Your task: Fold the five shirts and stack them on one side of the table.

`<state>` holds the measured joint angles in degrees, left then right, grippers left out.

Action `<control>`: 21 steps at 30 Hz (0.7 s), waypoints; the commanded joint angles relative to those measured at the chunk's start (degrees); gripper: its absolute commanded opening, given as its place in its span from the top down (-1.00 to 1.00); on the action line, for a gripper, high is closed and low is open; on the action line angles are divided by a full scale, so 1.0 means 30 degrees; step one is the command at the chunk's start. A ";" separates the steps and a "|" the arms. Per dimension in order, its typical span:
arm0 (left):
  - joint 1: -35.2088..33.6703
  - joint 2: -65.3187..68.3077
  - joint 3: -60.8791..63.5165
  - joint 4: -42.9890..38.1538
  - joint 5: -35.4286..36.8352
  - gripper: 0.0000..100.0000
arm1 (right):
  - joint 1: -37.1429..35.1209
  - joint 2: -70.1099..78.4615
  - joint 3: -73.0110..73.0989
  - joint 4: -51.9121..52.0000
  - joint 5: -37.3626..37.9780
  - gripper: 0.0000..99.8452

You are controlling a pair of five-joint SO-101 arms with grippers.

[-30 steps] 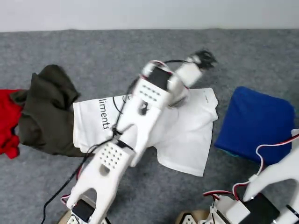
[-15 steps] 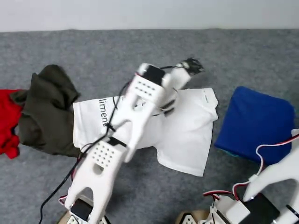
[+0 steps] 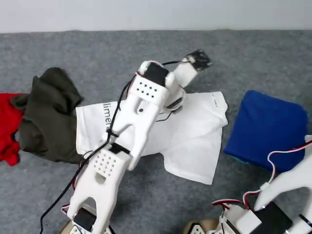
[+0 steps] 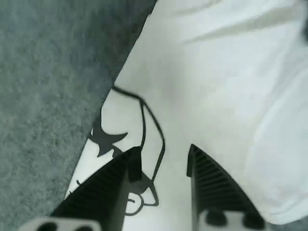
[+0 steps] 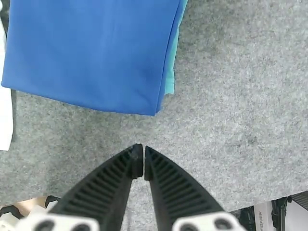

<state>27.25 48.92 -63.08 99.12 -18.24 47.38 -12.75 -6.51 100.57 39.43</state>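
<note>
White shirt [image 3: 195, 141] lay folded in half at mid-table, not yet fully folded.
The left gripper [image 4: 163, 151] hung over its printed edge with jaws released; the next move likely called for pinching that hem and carrying it across. The right gripper [image 5: 144, 149], clenched on nothing, sat near the folded blue shirt [image 3: 265, 129], stacked on a teal shirt [image 5: 171, 62]. 2 more, an olive shirt [image 3: 48, 112] and a red shirt [image 3: 7, 126], lay crumpled opposite.

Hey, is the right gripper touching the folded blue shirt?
Apart. The right wrist view shows bare grey table between the right gripper and the folded blue shirt.
</note>
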 commanded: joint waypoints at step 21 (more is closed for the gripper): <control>0.0586 -0.2637 0.5055 0.0498 0.0879 0.78 | -0.0073 -0.1070 -0.0996 0.0777 0.0117 0.98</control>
<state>26.90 44.26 -42.24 98.77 -17.19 47.38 -12.75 -6.51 100.57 39.43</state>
